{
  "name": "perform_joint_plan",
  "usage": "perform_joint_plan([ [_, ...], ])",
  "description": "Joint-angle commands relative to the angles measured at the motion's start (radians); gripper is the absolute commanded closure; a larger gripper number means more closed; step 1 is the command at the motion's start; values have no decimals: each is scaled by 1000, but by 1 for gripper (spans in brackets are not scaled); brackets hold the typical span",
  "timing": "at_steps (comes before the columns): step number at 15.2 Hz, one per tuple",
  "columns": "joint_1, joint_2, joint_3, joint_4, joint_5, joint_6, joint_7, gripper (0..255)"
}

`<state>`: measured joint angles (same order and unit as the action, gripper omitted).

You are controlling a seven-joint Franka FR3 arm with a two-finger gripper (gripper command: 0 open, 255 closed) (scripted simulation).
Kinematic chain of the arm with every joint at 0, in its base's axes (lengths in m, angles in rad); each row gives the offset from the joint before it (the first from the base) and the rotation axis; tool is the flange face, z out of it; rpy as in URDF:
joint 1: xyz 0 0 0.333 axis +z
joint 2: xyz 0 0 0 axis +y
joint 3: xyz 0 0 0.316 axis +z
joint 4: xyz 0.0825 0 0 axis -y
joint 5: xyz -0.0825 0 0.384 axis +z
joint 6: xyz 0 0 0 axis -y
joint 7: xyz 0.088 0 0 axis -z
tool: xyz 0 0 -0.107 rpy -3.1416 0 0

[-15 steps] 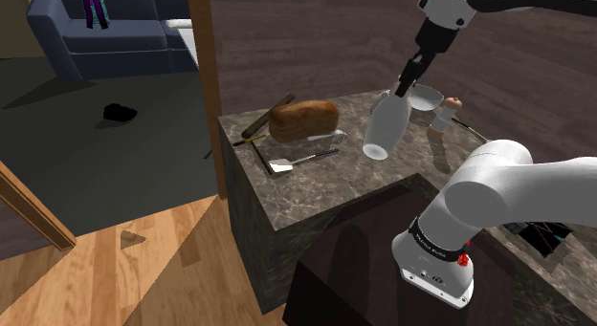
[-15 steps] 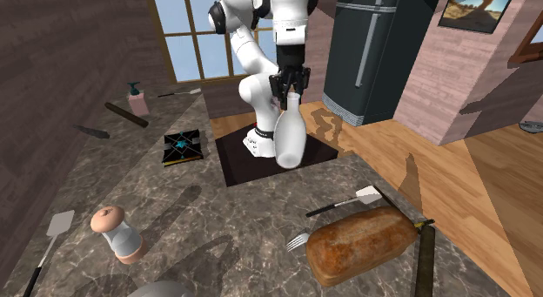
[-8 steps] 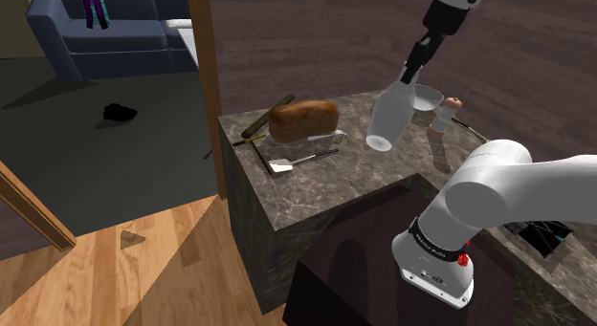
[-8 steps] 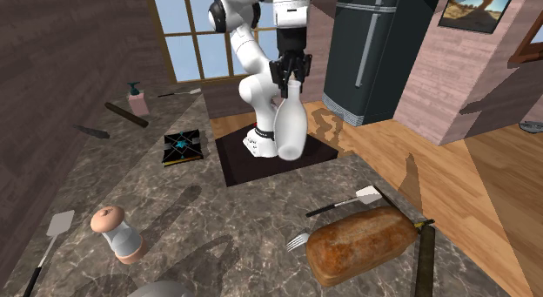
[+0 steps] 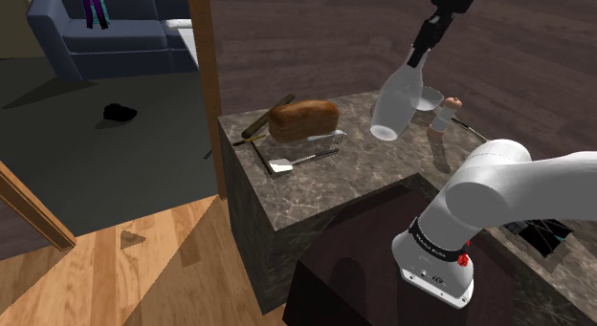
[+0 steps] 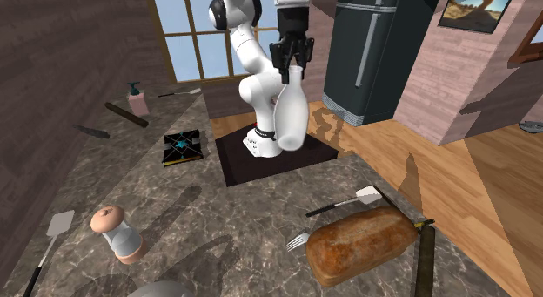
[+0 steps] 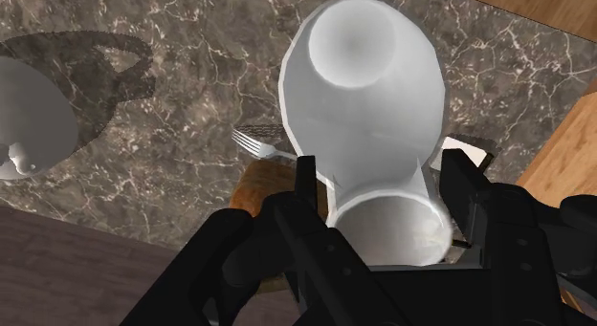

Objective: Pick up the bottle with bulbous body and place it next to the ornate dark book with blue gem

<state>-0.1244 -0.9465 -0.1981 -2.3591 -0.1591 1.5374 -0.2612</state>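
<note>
A white bottle (image 5: 394, 104) with a bulbous body hangs in the air above the dark marble counter (image 5: 364, 176), tilted, base down. My black gripper (image 5: 417, 58) is shut on its neck. In the second exterior view the bottle (image 6: 290, 112) hangs under the gripper (image 6: 290, 67), in front of the arm's base. The wrist view looks down the bottle (image 7: 364, 95) from neck to base, with the fingers (image 7: 306, 181) of my gripper (image 7: 383, 195) clasping the neck on both sides. The dark ornate book (image 6: 184, 148) with a blue gem lies flat on the counter, toward the second exterior view's left of the bottle.
A bread loaf (image 5: 303, 119), a spatula (image 5: 287, 164) and a fork lie near the counter's edge. A pepper mill (image 6: 115, 232), a soap dispenser (image 6: 137, 100) and a dark rolling pin (image 6: 126, 115) stand around the book. A white vessel (image 7: 29, 133) sits beside its own shadow.
The gripper has risen with the bottle, lifting it higher above the counter. Nothing else has moved.
</note>
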Motion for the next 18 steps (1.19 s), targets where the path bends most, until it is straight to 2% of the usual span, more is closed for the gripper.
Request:
perform_joint_plan([
  [1, 2, 12, 2, 36, 3, -23, -2, 255],
  [18, 18, 138, 18, 350, 26, -211, -14, 255],
])
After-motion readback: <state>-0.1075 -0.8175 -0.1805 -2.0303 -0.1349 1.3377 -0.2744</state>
